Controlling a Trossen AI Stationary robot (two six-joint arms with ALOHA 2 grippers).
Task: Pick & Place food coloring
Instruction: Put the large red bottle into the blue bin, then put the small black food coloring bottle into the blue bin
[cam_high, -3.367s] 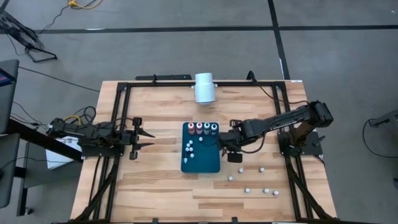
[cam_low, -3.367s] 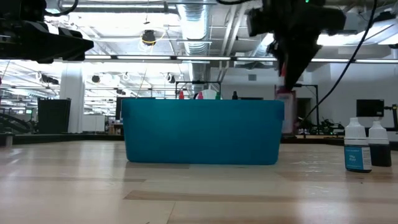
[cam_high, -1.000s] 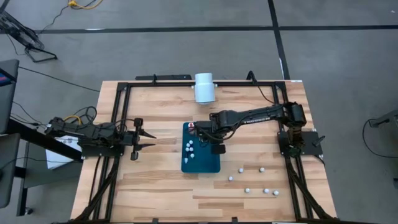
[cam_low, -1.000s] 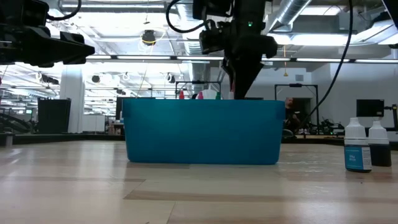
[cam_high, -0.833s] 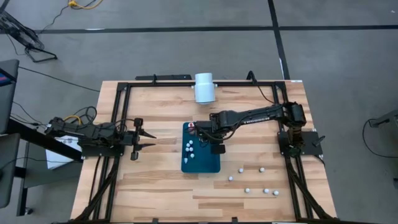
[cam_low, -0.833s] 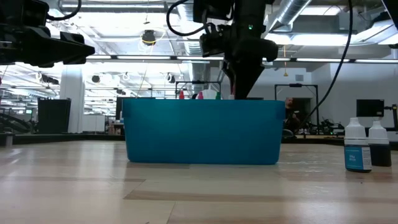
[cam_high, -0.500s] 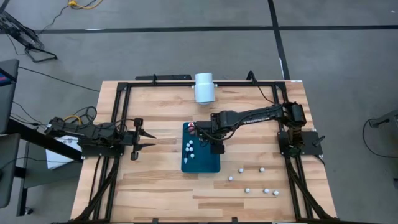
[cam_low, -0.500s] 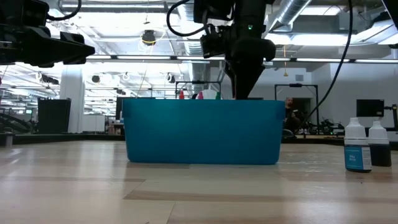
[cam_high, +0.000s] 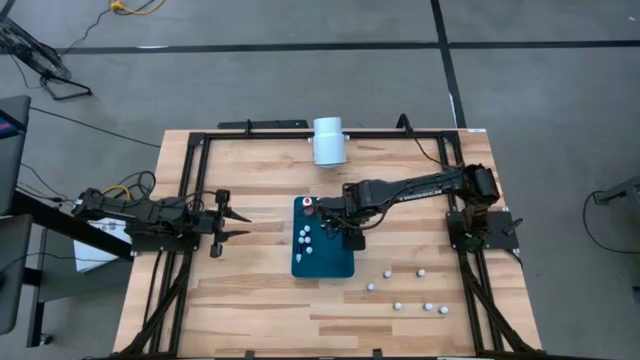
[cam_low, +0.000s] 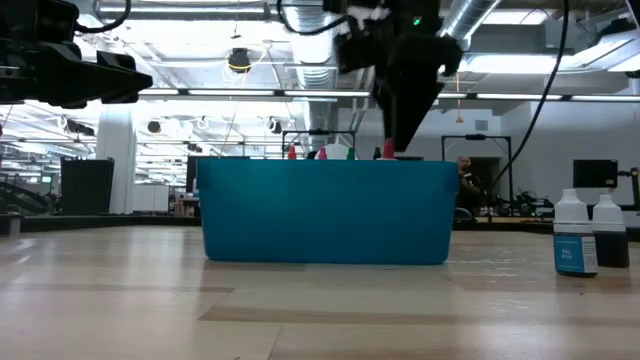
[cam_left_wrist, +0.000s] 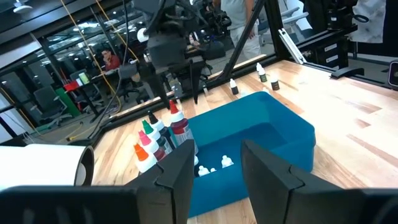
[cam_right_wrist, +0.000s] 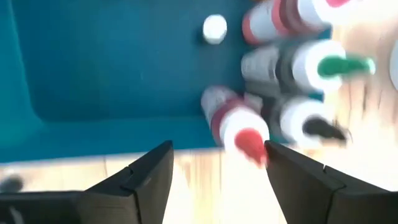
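Note:
A teal bin (cam_high: 325, 255) stands mid-table. Food coloring bottles stand in a row along its far wall, with red (cam_left_wrist: 177, 127), green (cam_right_wrist: 333, 65) and dark (cam_right_wrist: 311, 124) caps. A few small whitish ones (cam_high: 304, 238) lie on its floor. My right gripper (cam_left_wrist: 186, 87) hangs open, pointing down, just above the red-capped bottle (cam_right_wrist: 239, 130) in front of the row's right end and clear of it. My left gripper (cam_high: 235, 224) waits open and level to the left of the bin.
Several small bottles (cam_high: 398, 305) stand loose on the table's near right; two of them (cam_low: 572, 235) show in the low view. A large white cylinder (cam_high: 328, 140) lies at the far edge. A black frame (cam_high: 190, 150) rims the table.
My right gripper has opened and let go of the red-capped bottle, which now stands in the bin in front of the right end of the far row. The gripper has then gone slightly up and toward the table's right edge.

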